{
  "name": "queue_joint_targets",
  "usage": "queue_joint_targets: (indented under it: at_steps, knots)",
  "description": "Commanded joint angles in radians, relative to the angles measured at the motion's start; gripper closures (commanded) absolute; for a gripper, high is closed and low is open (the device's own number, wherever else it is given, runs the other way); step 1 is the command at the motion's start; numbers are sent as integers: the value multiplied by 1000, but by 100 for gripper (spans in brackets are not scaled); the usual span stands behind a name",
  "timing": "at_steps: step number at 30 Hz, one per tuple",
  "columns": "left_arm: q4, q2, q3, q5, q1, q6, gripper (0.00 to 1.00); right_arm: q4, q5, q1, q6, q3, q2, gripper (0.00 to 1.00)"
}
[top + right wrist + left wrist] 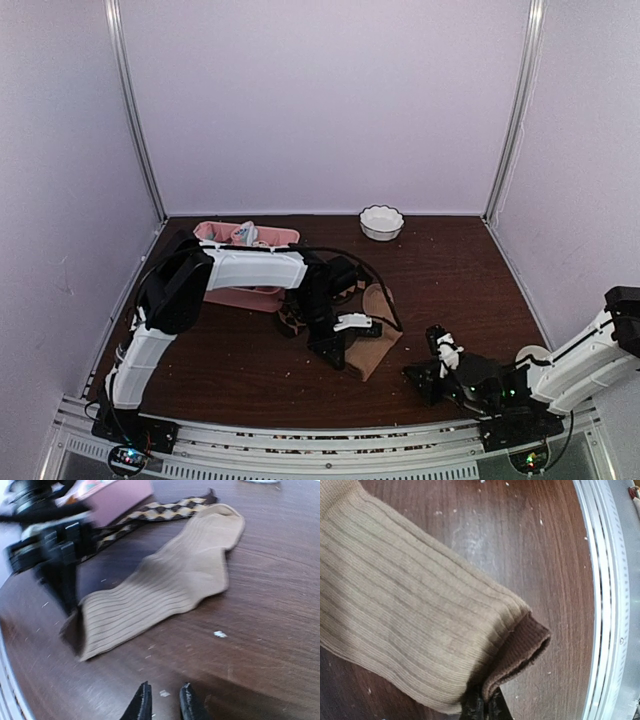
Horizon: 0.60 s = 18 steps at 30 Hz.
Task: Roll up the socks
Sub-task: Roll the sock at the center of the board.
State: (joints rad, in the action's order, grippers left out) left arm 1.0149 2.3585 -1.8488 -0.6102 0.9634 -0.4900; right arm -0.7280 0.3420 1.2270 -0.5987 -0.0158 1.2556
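Ribbed tan sock, soft knit, flat on dark wood-grain surface; darker brown lining showing at the cuff. Long axis running near to far, rounded toe toward the far side, cuff toward the near edge. Brown-and-tan argyle sock lying beyond it, just beside pink tray, partly hidden under the left arm. Tray holding a small pale bundle. White scalloped bowl near the far edge. Left end effector pinched closed on the tan sock's cuff. Right end effector low over the surface, apart from the cuff end, fingers narrowly parted, gripping nothing.
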Motion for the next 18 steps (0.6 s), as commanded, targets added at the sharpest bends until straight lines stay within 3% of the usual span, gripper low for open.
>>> queue_joint_targets:
  at_steps: [1, 7, 18]
  knots:
    - [-12, -55, 42, 69, 15, -19, 100, 47, -122, -136, -86, -59, 35, 83]
    - [-20, -64, 54, 83, 29, -12, 100, 64, -358, -309, -41, -195, 134, 89]
    - [-29, -92, 77, 162, 62, -37, 99, 345, -634, -457, 74, -497, 409, 97]
